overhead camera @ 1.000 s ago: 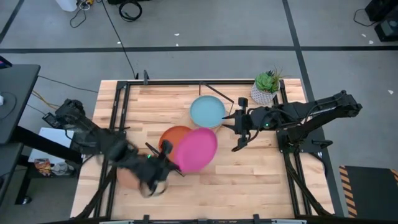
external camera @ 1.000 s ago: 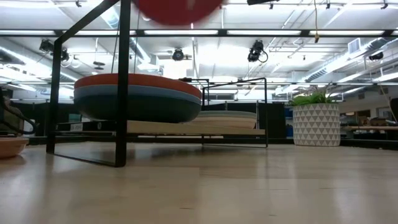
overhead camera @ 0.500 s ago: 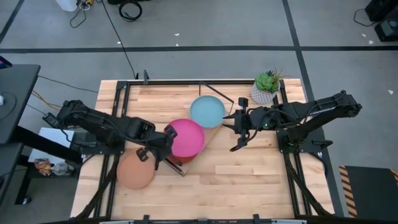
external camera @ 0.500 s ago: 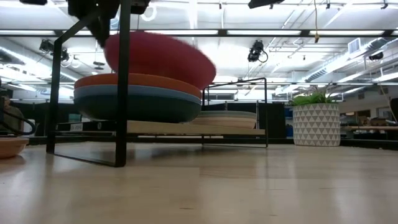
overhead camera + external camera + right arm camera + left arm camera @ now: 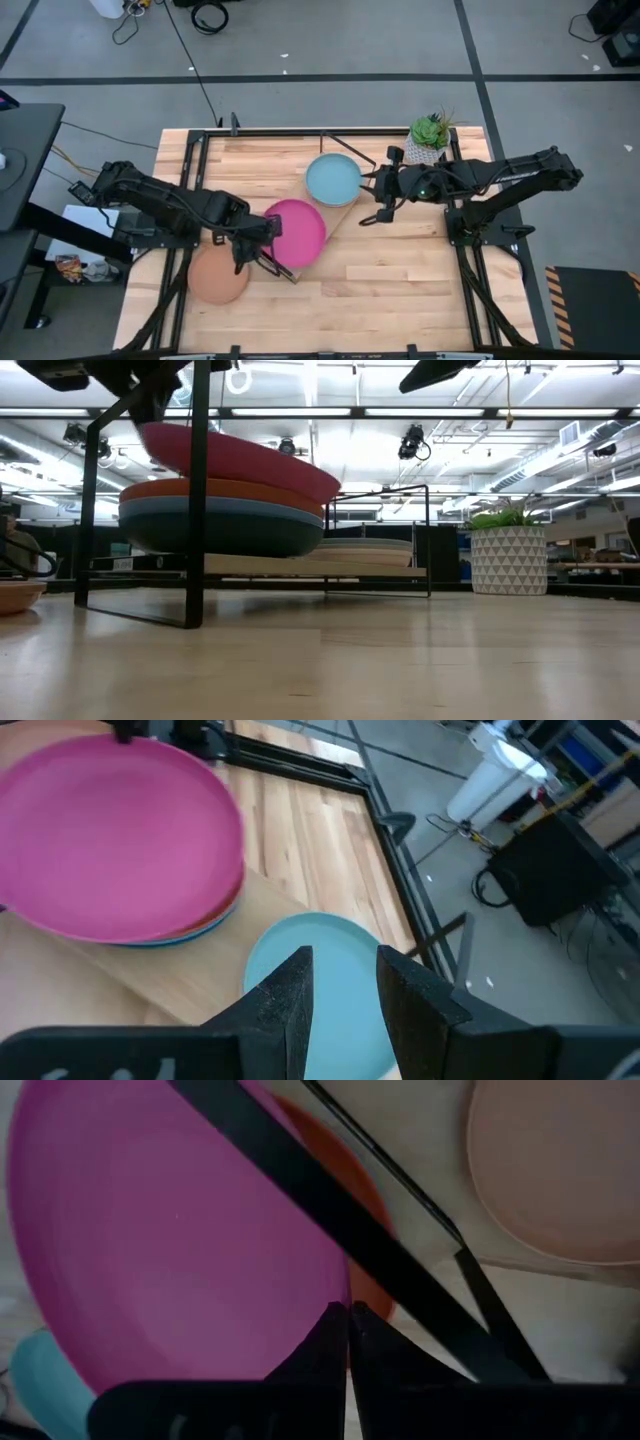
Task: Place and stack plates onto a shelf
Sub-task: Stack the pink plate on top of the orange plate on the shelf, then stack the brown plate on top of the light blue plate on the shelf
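Setting the pink plate (image 5: 294, 233) on the shelf's (image 5: 340, 213) stack w/ the left gripper (image 5: 247, 241), fingers pinched shut on its rim. The plate sits tilted over the orange plate (image 5: 215, 489), blue (image 5: 215, 507) and dark teal (image 5: 220, 532) beneath. Best practice, I'd judge: level it and centre it before letting go. Right gripper (image 5: 374, 205) hangs part-open, empty, beside the light teal plate (image 5: 333, 180). Count: 1 tan plate (image 5: 218, 276) on the table; 6 plates clearly visible, 2 grippers, 1 potted plant (image 5: 428, 140).
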